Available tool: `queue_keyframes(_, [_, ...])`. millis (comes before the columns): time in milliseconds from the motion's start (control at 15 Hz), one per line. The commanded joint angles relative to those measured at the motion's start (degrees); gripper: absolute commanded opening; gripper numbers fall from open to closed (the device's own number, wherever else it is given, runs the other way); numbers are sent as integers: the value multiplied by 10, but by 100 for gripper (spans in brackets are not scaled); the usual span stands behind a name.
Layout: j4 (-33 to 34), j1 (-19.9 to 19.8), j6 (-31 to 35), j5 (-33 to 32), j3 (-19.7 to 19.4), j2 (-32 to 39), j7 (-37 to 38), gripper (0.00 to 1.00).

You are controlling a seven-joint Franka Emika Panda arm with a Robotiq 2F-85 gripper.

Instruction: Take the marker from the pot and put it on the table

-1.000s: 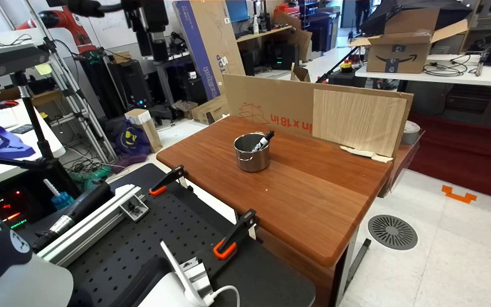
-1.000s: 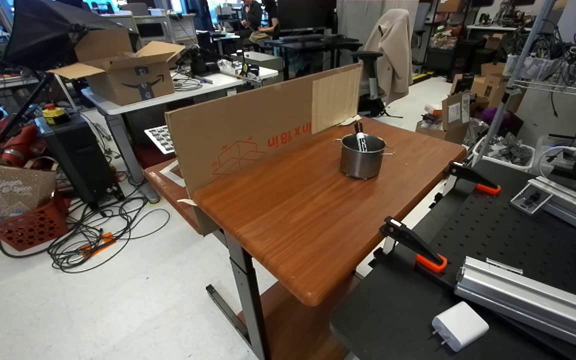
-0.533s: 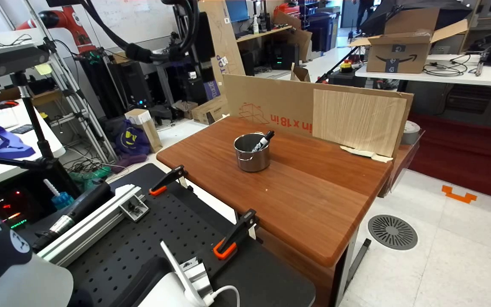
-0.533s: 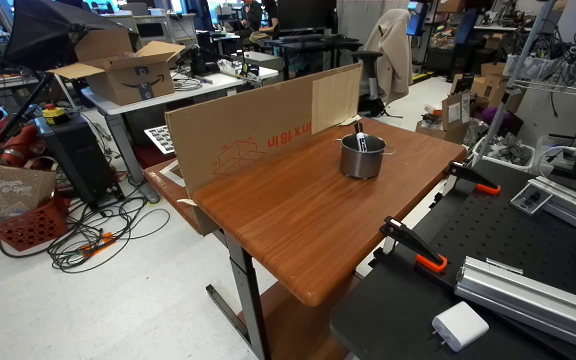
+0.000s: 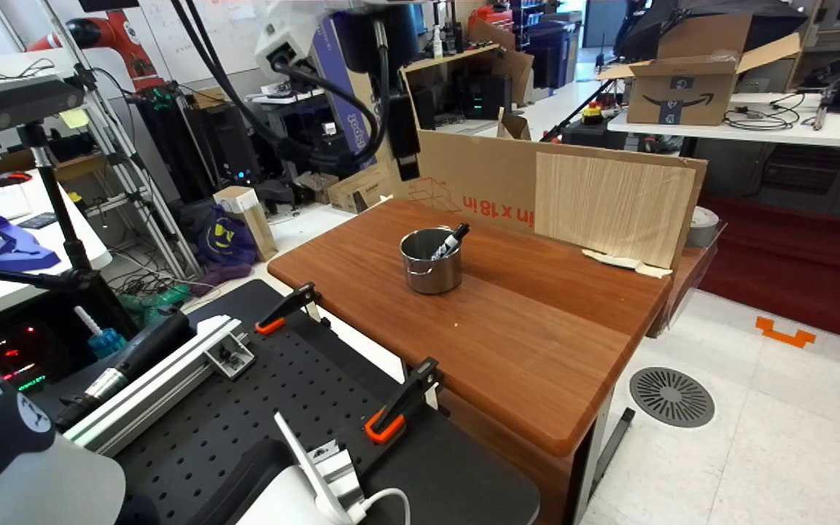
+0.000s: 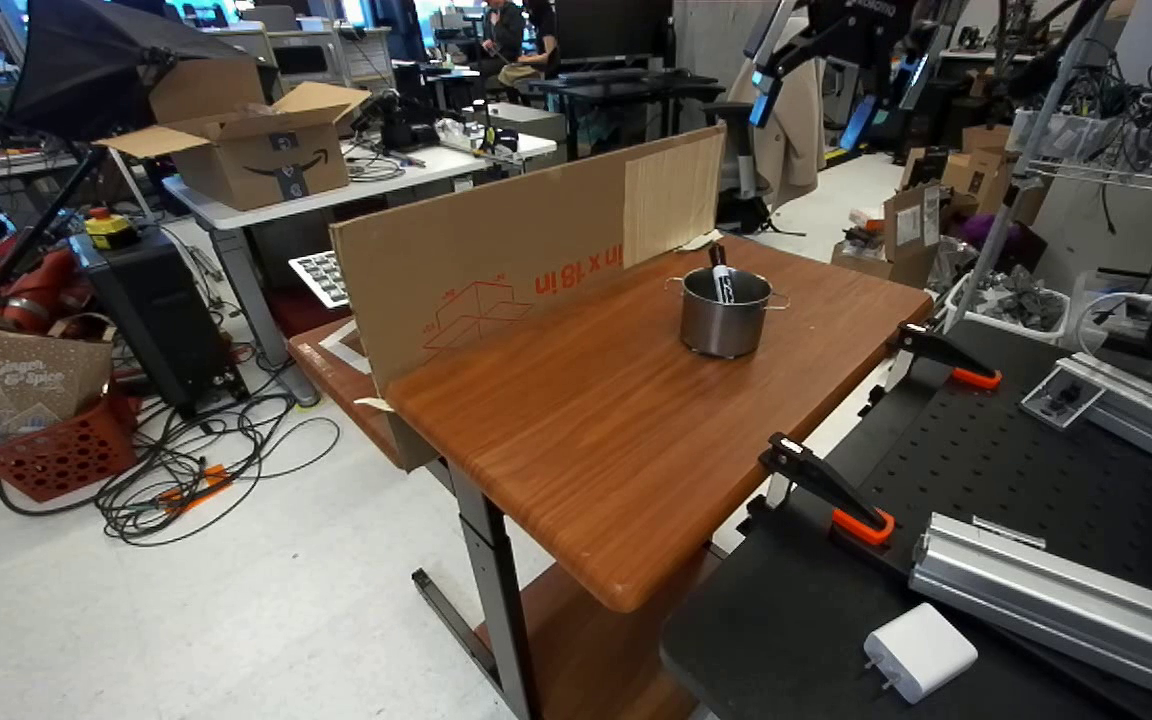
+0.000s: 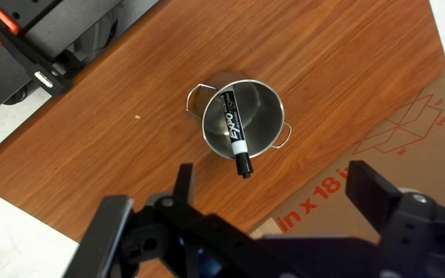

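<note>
The black-and-white marker leans in the silver pot, its black cap sticking out past the rim. The marker also shows in both exterior views. The pot stands upright on the reddish-brown table, and it shows in both exterior views. My gripper is open and empty, its fingers wide apart. In an exterior view the gripper hangs well above the table, higher than the pot. In the wrist view the marker's cap lies just beyond the left fingertip's side of the gap.
A cardboard board with a pale wood-grain panel stands along the table's far edge. Black clamps with orange pads grip the near edge beside the black perforated bench. The pot has thin wire handles.
The arm and gripper have swung over towards the table and now show at the top of both exterior views, nearer the pot. The pot and marker have not moved.
</note>
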Motion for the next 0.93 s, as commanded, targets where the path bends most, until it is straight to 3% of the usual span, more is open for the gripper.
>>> queue_keyframes(0, [24, 10, 51, 39, -6, 58, 6, 100])
queue_keyframes(333, [69, 8, 88, 39, -1, 140, 39, 100])
queue_keyframes(867, [141, 16, 85, 13, -7, 254, 101, 100])
